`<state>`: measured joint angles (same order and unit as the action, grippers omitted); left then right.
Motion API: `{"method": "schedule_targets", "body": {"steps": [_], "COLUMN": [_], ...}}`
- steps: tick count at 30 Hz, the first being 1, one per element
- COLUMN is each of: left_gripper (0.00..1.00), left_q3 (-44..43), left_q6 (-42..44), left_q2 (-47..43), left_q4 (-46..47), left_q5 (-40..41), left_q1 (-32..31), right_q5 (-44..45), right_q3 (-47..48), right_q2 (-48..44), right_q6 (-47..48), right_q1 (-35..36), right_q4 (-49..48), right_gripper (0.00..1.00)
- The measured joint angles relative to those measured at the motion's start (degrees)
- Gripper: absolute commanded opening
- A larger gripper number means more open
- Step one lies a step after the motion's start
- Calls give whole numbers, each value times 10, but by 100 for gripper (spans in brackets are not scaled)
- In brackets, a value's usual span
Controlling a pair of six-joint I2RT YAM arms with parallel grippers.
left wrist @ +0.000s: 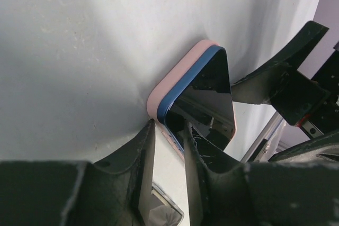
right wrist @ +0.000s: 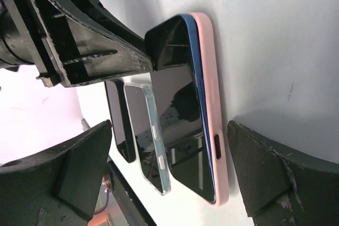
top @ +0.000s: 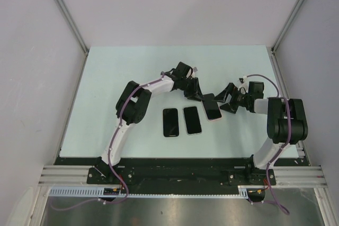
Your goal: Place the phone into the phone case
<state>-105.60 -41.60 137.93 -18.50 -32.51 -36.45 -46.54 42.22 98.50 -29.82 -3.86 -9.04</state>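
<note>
Pink case holds the blue-edged phone, not yet flush. At the case's left corner the left gripper straddles both; clamped or not, I cannot tell. At the case's right end, the right gripper gapes, released. The seating step seems in hand; next calls for pressing the phone down.

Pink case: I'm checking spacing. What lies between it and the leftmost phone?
Between pink case and leftmost phone lies the clear-cased phone; top and right wrist views show it.

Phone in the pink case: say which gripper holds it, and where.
Left gripper brackets one corner of the phone and pink case; whether it grips cannot be told. Right gripper is open, holding nothing.
</note>
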Motion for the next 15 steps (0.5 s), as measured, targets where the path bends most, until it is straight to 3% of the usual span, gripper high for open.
{"method": "schedule_targets", "body": {"steps": [6,15], "left_gripper": [23,29], "left_q3": [0,10], "left_q6": [-5,-10], "left_q2": [2,3], "left_q4": [6,31], "left_q5": [-12,-29], "left_q1": [1,1], "right_q5": [-54,-80], "right_q3": [-2,-13], "right_q2": [39,67], "right_q6": [-56,-117], "right_q1": [-1,-4], "right_q4": [-76,-137], "right_gripper": [91,77]}}
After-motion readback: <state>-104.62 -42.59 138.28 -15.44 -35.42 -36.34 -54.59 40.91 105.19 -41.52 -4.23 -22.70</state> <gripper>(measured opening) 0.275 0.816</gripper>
